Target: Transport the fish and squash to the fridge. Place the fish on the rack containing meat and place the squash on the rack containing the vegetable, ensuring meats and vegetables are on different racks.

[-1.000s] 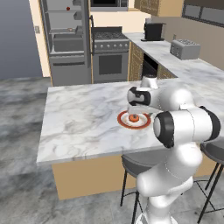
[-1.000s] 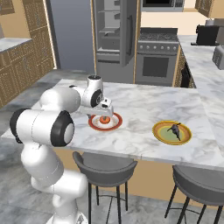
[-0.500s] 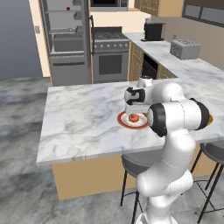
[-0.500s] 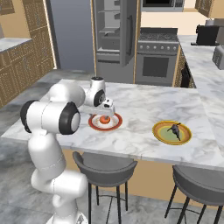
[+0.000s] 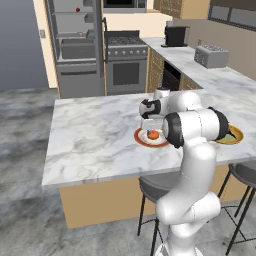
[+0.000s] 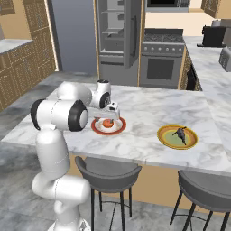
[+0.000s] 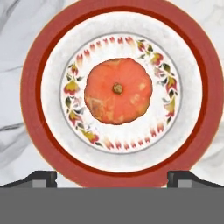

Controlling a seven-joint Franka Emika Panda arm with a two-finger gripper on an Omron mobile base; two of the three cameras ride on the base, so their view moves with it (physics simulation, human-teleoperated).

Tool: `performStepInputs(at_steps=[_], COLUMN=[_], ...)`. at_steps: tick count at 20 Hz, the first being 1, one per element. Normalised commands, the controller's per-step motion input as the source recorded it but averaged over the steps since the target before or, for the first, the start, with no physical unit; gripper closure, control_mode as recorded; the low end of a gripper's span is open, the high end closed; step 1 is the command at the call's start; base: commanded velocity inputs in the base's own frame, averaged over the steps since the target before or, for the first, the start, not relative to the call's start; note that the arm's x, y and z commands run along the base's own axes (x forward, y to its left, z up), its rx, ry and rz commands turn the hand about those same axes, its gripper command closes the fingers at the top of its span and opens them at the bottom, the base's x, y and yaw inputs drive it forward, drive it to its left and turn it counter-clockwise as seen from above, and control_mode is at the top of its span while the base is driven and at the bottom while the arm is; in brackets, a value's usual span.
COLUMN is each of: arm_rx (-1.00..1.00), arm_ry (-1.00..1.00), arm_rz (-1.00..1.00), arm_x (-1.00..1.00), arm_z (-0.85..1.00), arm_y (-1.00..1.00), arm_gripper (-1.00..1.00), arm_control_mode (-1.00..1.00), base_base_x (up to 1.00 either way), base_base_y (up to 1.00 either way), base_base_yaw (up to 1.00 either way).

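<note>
The two-finger gripper (image 7: 112, 175) is hovering, fingers spread wide, directly above the small round orange squash (image 7: 118, 91) centred on the red-rimmed white plate (image 7: 35, 109); descending straight should straddle it evenly.

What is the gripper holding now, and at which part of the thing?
Nothing is held. The gripper is open above the squash, which lies untouched in the middle of the red-rimmed plate on the counter.
</note>
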Motion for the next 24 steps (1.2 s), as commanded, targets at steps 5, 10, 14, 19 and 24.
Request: performStepInputs(at_steps=[5, 10, 14, 19, 24], arm_rx=[0.00, 0.00, 0.00, 0.00, 0.00], arm_ry=[0.04, 0.01, 0.00, 0.02, 0.00], arm_rz=[0.00, 0.00, 0.00, 0.00, 0.00], arm_x=[0.34, 0.24, 0.14, 0.02, 0.00], arm_z=[-0.31, -0.27, -0.24, -0.19, -0.16], arm_y=[0.00, 0.00, 0.00, -0.02, 0.00], arm_gripper=[-1.00, -1.00, -1.00, -1.00, -1.00], arm_control_mode=[-1.00, -1.00, -1.00, -1.00, -1.00], base_base_x=[0.00, 0.00, 0.00, 0.00, 0.00], base_base_y=[0.00, 0.00, 0.00, 0.00, 0.00], base_base_yaw=[0.00, 0.00, 0.00, 0.00, 0.00])
